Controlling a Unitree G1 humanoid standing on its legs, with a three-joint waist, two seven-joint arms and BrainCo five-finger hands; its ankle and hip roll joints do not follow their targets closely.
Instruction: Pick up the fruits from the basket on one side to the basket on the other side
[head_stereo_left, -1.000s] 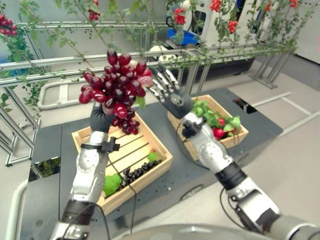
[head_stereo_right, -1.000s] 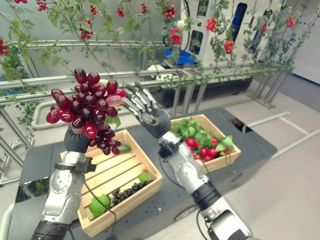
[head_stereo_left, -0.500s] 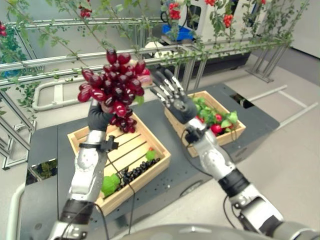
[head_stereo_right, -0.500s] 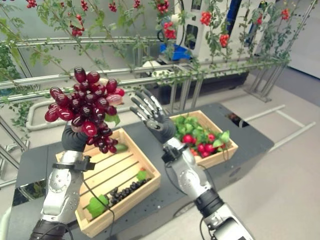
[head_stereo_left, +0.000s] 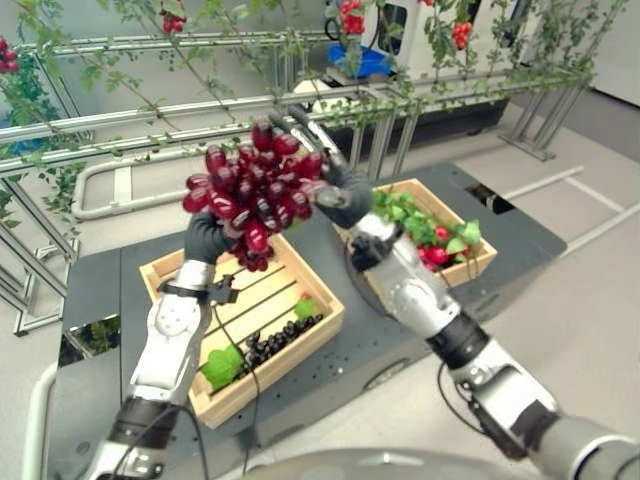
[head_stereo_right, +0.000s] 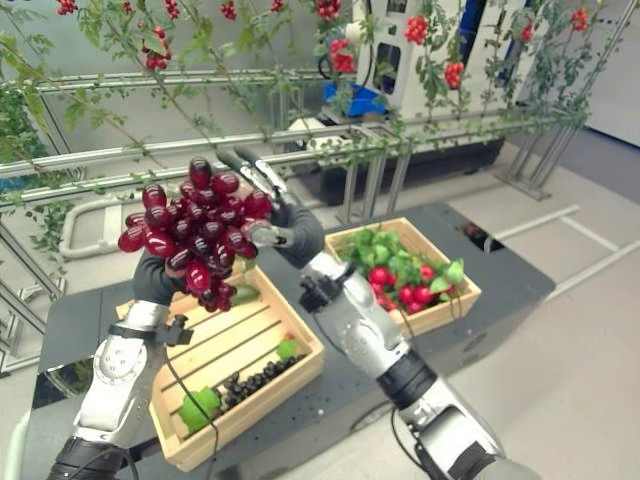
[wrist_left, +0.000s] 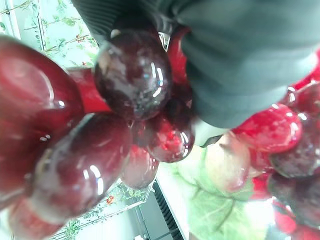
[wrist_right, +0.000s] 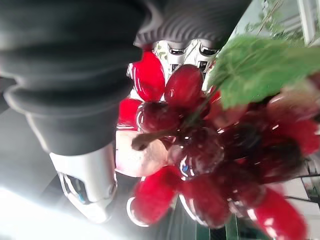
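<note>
A big bunch of red grapes (head_stereo_left: 252, 195) is held high above the left wooden basket (head_stereo_left: 310, 335), and my left hand (head_stereo_left: 205, 238) is shut on it from below. My right hand (head_stereo_right: 297, 232) lies against the bunch's right side. Its fingers (head_stereo_right: 250, 166) reach almost straight over the top, and its thumb rests on the grapes. In both wrist views the grapes (wrist_left: 130, 75) (wrist_right: 200, 150) press close against the hands. The left basket holds dark grapes (head_stereo_left: 270, 346) and a green fruit (head_stereo_left: 224, 366). The right basket (head_stereo_left: 478, 268) is full of green and red fruits (head_stereo_left: 438, 240).
Both baskets stand on a dark platform (head_stereo_left: 400, 350), whose front edge runs just below them. Metal rails (head_stereo_left: 130, 110) hung with leafy vines and red berries cross close behind the raised hands. Pale floor lies to the right.
My right hand has moved left from beside the bunch until its spread fingers lie on the grapes. The left hand has carried the bunch slightly right and lower.
</note>
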